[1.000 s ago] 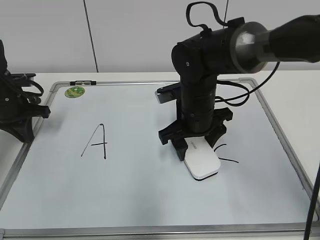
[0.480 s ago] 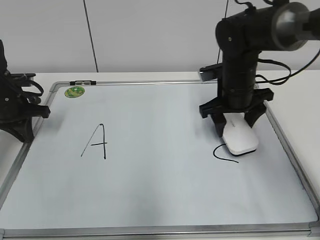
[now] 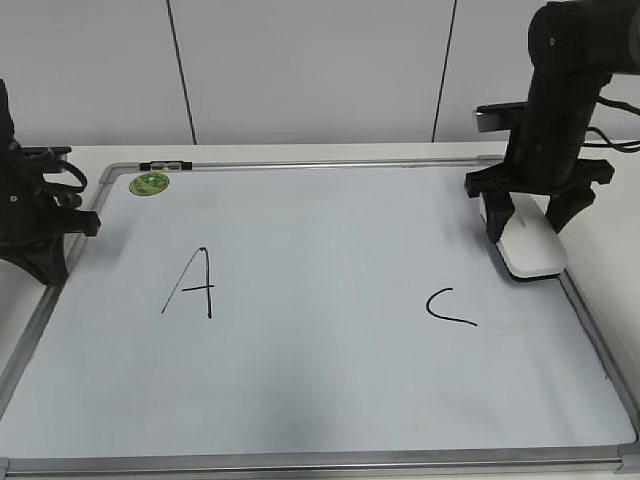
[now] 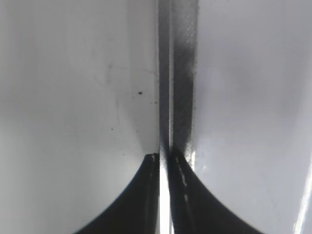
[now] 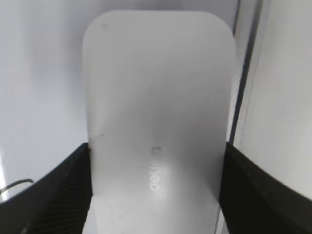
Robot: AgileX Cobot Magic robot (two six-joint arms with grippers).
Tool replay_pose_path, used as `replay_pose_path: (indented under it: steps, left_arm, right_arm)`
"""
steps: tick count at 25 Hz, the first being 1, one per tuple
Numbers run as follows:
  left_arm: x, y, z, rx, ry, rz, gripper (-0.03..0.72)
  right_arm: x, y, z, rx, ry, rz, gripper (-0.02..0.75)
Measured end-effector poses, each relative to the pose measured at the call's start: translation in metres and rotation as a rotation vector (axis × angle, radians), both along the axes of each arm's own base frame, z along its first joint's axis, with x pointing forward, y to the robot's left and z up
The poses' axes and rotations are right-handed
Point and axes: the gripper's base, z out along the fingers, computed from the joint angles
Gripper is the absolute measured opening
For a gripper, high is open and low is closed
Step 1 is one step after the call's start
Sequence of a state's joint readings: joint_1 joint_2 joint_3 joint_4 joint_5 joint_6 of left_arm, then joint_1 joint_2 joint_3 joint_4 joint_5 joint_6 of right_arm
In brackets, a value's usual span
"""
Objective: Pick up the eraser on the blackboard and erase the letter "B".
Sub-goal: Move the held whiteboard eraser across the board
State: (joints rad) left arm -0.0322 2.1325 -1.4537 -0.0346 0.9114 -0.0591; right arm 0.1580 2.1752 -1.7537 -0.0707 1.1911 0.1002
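Over by the blackboard's [image 3: 300,250] right frame, the right gripper [image 3: 530,235] clamps the white eraser [image 3: 531,248] between its jaws, the eraser's far end close to the silver rail. Between the black "A" [image 3: 193,284] and the "C" [image 3: 447,306] the surface is bare white. Off the left edge, the left gripper [image 4: 165,158] has its jaws pressed together on nothing. Near the top-left corner sits a green magnet [image 3: 150,183].
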Motion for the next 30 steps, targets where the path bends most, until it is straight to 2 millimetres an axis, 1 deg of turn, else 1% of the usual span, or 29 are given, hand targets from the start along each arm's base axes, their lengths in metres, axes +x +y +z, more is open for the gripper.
replay_pose_path:
  steps: [5,9,13,30]
  left_arm:
    - [0.0,0.0,0.0,0.0,0.0,0.0,0.025]
    - [0.0,0.0,0.0,0.0,0.0,0.0,0.025]
    - [0.0,0.0,0.0,0.0,0.0,0.0,0.025]
    - [0.0,0.0,0.0,0.0,0.0,0.0,0.025]
  right_arm:
    - [0.019,-0.01,-0.007,0.022,-0.006,-0.012,0.533]
    - [0.028,-0.017,-0.012,0.043,-0.012,-0.033,0.533]
    - [0.03,-0.022,-0.017,0.053,-0.003,-0.048,0.533]
    - [0.03,-0.023,-0.017,0.047,-0.004,-0.044,0.533]
